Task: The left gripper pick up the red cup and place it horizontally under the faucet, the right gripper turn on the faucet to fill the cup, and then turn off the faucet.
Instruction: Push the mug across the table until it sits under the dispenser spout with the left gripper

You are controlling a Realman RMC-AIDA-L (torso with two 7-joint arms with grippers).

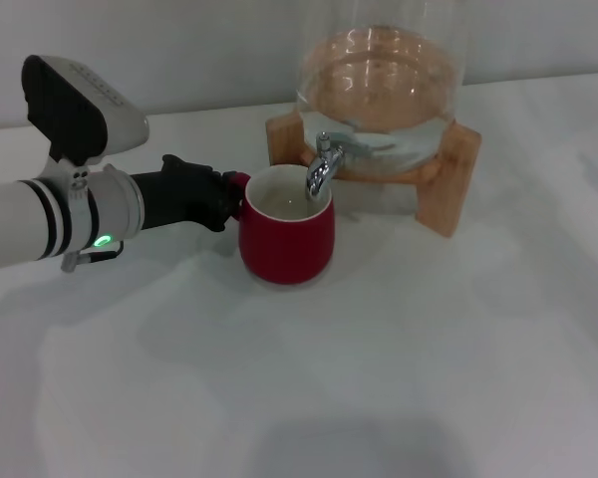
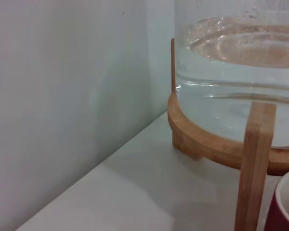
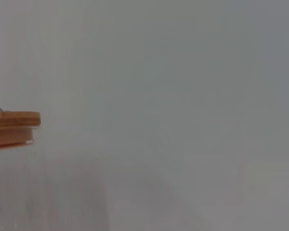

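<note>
Head view: my left pincer [image 1: 229, 199] is closed on the small handle of the red cup [image 1: 286, 239], which stands upright on the white bench [image 1: 379, 378] just past the fingertips. The faucet [image 1: 324, 164] hangs right over the cup's mouth, spout down, fitted to the glass jar [image 1: 379, 90] on its wooden stand [image 1: 444, 189] beyond the pincer. Left wrist view catches the cup rim [image 2: 286, 207] beside a stand leg [image 2: 254, 163]. My right pincer isn't visible anywhere.

One red cup [image 1: 287, 239], one chrome faucet [image 1: 324, 164], one glass jar [image 1: 379, 85], one wooden stand [image 1: 444, 189], one left gripper [image 1: 222, 202] in head view, one white table [image 1: 379, 378]
</note>
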